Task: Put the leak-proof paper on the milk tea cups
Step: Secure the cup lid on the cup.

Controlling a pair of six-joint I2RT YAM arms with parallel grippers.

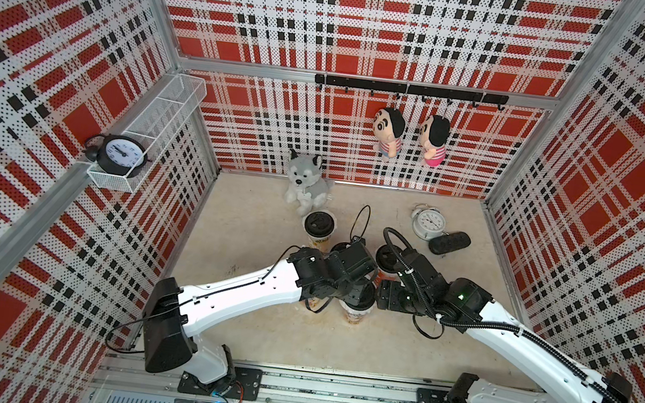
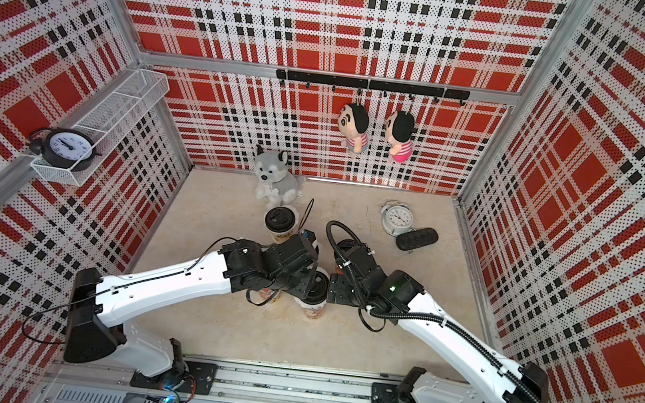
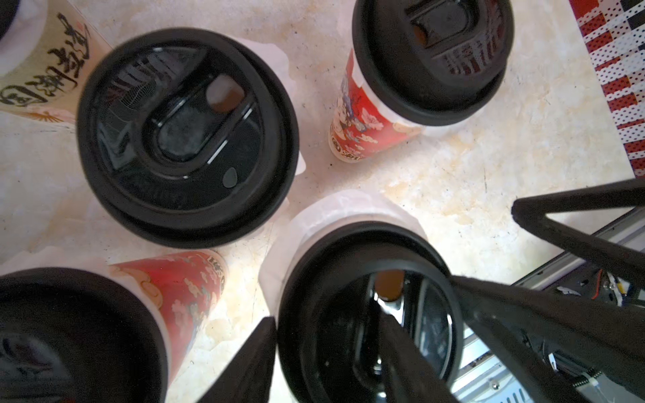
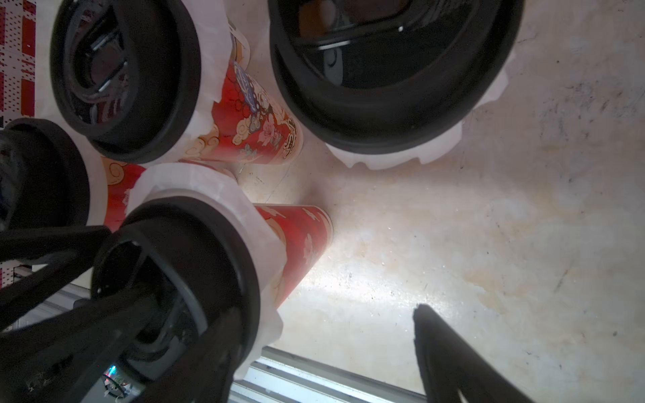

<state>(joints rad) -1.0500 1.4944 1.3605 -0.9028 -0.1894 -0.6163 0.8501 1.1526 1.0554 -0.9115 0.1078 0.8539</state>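
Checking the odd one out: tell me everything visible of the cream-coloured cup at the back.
The cream cup stands upright on the table, in front of the husky toy. It is a tapered paper cup, cream with dark brush lettering. A black plastic lid with a sip slot caps it, and a whitish paper fringe seems to show beneath the lid's rim. Nothing else visibly touches it.

Cannot count the milk tea cups (image 1: pixel 318 241) in both top views: mostly buried under the two wrists. Cannot make out the leak-proof paper (image 4: pixel 401 158) beyond a crinkly fringe below the black lids (image 3: pixel 188 136). Cropped at wrist-view edges: the cream cup (image 3: pixel 42 69), the left gripper (image 3: pixel 326 315) fingers (image 3: pixel 244 366). Unclear whether clamped on a lid
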